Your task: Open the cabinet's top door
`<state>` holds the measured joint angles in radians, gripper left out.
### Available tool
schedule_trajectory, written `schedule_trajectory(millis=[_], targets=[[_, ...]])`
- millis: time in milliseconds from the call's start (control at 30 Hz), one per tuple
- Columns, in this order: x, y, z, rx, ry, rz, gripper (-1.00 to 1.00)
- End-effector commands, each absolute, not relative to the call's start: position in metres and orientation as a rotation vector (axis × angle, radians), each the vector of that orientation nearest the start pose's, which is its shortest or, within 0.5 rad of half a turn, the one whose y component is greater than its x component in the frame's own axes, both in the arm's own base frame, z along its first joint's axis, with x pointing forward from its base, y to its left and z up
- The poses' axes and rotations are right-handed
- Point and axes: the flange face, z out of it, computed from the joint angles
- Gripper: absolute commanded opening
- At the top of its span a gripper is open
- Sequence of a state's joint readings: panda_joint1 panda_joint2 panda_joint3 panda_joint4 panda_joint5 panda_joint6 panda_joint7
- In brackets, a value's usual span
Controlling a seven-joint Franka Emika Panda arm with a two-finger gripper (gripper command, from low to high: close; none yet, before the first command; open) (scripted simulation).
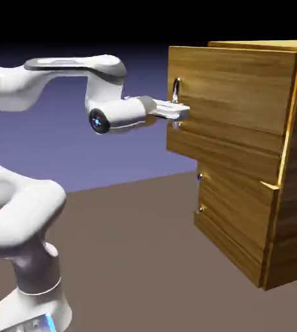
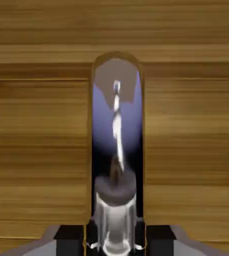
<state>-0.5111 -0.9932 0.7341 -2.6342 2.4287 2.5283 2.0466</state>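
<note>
The cabinet [image 1: 296, 214] of golden-brown wood stands at the exterior view's right. Its top door [image 1: 235, 97] carries a small vertical silver handle [image 1: 176, 87] near its left edge. That edge juts out further than the lower panel. My gripper [image 1: 179, 114] reaches in level from the left and is shut on the handle's lower part. In the hand view the shiny handle [image 2: 116, 145] rises up the middle of the wood-grain top door [image 2: 36, 125]. The handle's base sits pinched between my gripper [image 2: 115, 241] at the bottom edge.
The lower panel [image 1: 235, 220] sits under the top door with its own small handle [image 1: 200, 193] on its left edge. My white arm arches in from the lower left over the brown table [image 1: 144, 259].
</note>
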Motion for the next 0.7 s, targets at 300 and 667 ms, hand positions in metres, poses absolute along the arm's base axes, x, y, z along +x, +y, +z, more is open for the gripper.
schedule_trajectory(millis=[300,667], targets=[[0.300,0.039,0.530,0.117,1.681,1.106,-1.00],[0.268,-0.037,0.530,-0.076,1.725,1.274,-1.00]])
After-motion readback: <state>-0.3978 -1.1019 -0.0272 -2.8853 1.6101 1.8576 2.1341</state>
